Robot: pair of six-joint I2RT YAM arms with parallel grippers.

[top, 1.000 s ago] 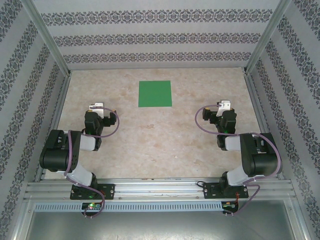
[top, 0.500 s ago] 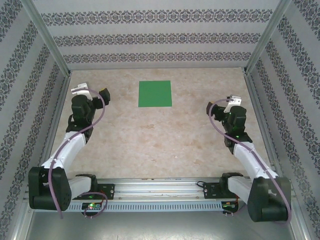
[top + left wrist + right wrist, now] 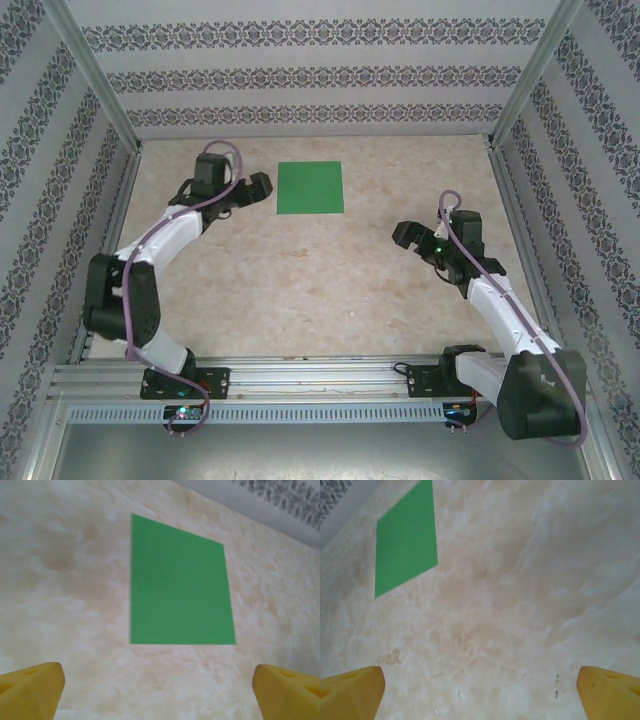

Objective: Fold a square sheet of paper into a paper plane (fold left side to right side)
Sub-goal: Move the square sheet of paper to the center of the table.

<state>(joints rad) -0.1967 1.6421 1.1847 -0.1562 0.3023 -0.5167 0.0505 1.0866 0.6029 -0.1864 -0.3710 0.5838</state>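
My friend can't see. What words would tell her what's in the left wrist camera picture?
A flat, bright green square sheet of paper lies unfolded on a pale marbled table, just ahead of the left gripper. The gripper's two yellow fingertips stand wide apart in the bottom corners, touching nothing.

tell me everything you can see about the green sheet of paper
The square sheet of paper is plain bright green, thin and matte-looking, with straight edges and four crisp corners. It lies flat and unfolded, with no crease visible, on the marbled beige table. It sits toward the far side, roughly centred between the side walls, its edges square to the table. Only the table touches it. The left end effector is open just off its left edge, apart from it.
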